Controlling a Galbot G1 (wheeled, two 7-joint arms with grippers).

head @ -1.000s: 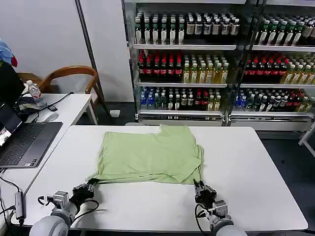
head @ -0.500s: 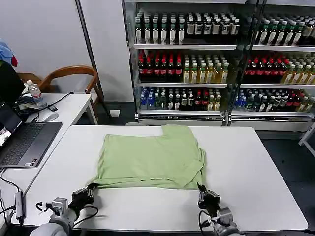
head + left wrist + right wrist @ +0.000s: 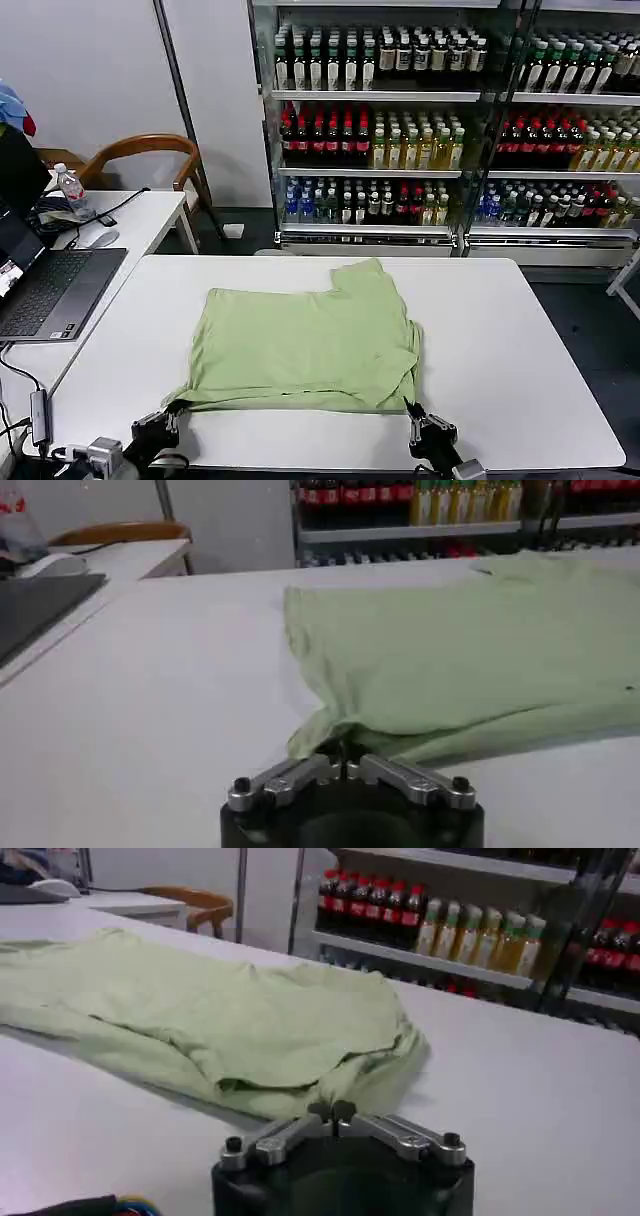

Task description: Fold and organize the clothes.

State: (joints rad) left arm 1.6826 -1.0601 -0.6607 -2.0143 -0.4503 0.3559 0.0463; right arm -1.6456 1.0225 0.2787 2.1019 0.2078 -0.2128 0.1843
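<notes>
Plainly unlabelled green polo shirt (image 3: 310, 345), left gripper (image 3: 172, 412) and right gripper (image 3: 411, 411) pinching its near corners

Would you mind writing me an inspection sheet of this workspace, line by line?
Surface: white table, bare around the cloth.
Job's things: green shirt lying folded and flat, its near edge close to the table's front edge.
Clutter: nothing seen on the work table.
Grippers: left gripper shut on the shirt's near left corner; right gripper shut on its near right corner.
Cables: black cable beside the laptop on the side desk.
Surroundings: drink shelves behind, wooden chair at left.
</notes>
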